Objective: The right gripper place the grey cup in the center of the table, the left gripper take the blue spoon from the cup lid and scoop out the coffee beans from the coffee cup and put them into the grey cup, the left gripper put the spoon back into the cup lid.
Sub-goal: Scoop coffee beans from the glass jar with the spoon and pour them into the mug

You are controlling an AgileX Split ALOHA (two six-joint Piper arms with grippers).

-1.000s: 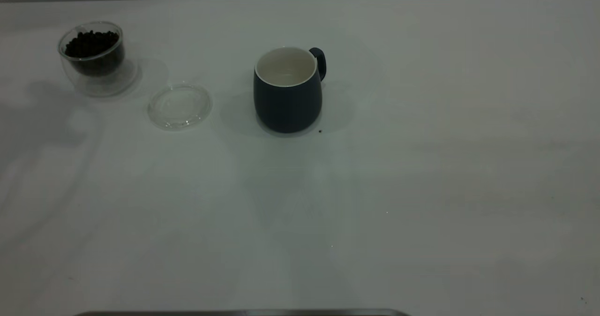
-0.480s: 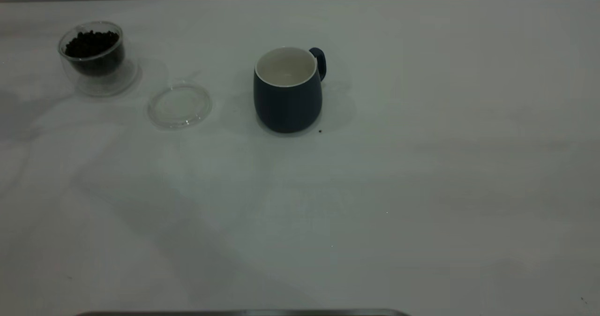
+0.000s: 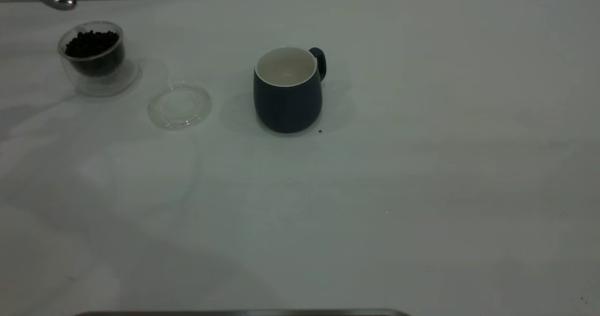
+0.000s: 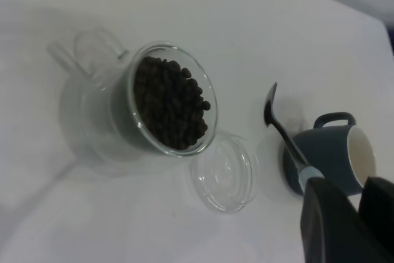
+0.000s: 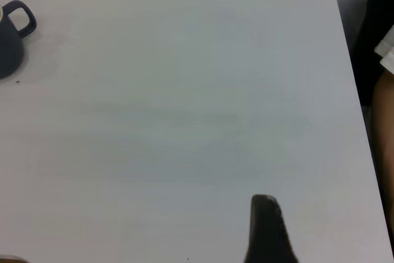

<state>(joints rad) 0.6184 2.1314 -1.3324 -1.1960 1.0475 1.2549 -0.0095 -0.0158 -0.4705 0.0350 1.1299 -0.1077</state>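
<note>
White and wide, the table point(image 3: 422, 175) fills almost the whole exterior view, with a strip of pale grey wall along the top edge and a dark band at the bottom edge. On the surface I count two vessels, one lid and one loose speck.

One grey cup point(image 3: 288, 90) stands upright a little left of the middle, in the upper half of the frame, white inside, its handle turned to the upper right. One tiny dark speck point(image 3: 320, 131) lies on the table just beside its base.

One cup lid point(image 3: 179, 105), clear and flat, lies to the left of the grey cup, apart from it, with nothing on it.

One coffee cup point(image 3: 96, 58) stands in the upper left of the frame, upright, near the lid but not touching it. One heap of coffee beans point(image 3: 91, 43) fills its inner part.

One blue spoon point(image 3: 60, 0) comes in from the upper left corner, in the air above and behind the coffee cup. In the left wrist view the left gripper point(image 4: 357, 217) is closed on its pale handle.

Of the right gripper point(image 5: 266, 229) only one dark finger shows over bare table, far to the right of the grey cup; whether it is wide or narrow I cannot tell. At the right edge of that view something dark shows beyond the table.
</note>
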